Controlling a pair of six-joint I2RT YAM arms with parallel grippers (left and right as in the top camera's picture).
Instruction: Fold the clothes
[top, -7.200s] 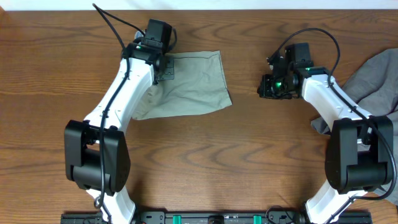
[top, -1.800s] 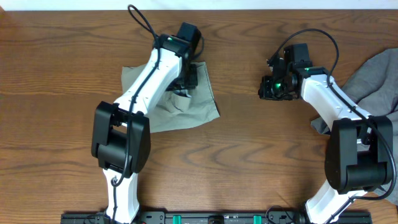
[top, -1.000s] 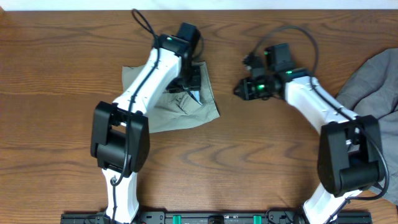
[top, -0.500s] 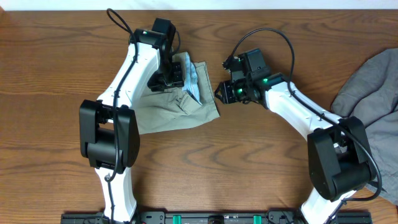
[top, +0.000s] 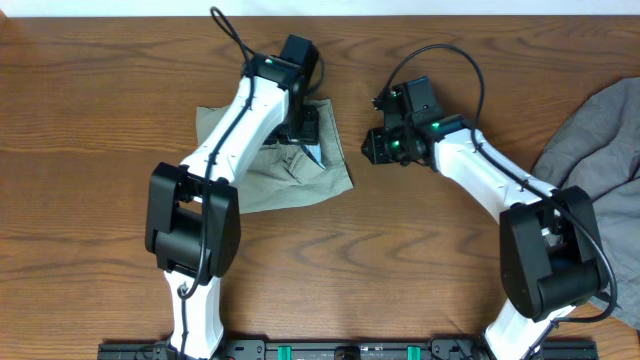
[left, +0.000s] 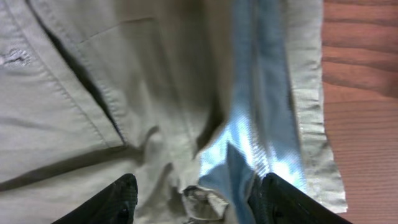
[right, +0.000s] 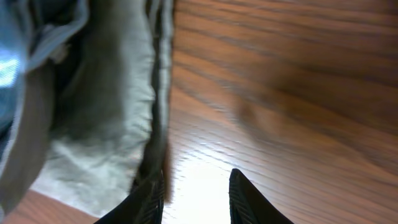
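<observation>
The clothes are khaki-green shorts (top: 265, 178), lying folded and rumpled left of the table's middle, and a grey garment (top: 595, 130) bunched at the right edge. My left gripper (top: 308, 128) hovers over the right side of the shorts, open. In the left wrist view the shorts (left: 93, 93) show a pocket seam and pale blue lining (left: 255, 124), and a small fabric bunch sits between the fingers of the left gripper (left: 199, 202) without being pinched. My right gripper (top: 371, 148) stands open just right of the shorts (right: 106, 112). Only bare wood shows between the fingers of the right gripper (right: 198, 199).
The wooden table (top: 450, 260) stretches in front of both arms. The left arm's cable (top: 228, 30) loops at the back edge, and the right arm's cable (top: 450, 55) arcs above its wrist. Both arm bases stand at the front edge.
The left arm swung left, exposing pale lining, then returned over the right side of the shorts with its jaws wider. The right gripper came in towards the shorts' right edge, then backed off slightly.
</observation>
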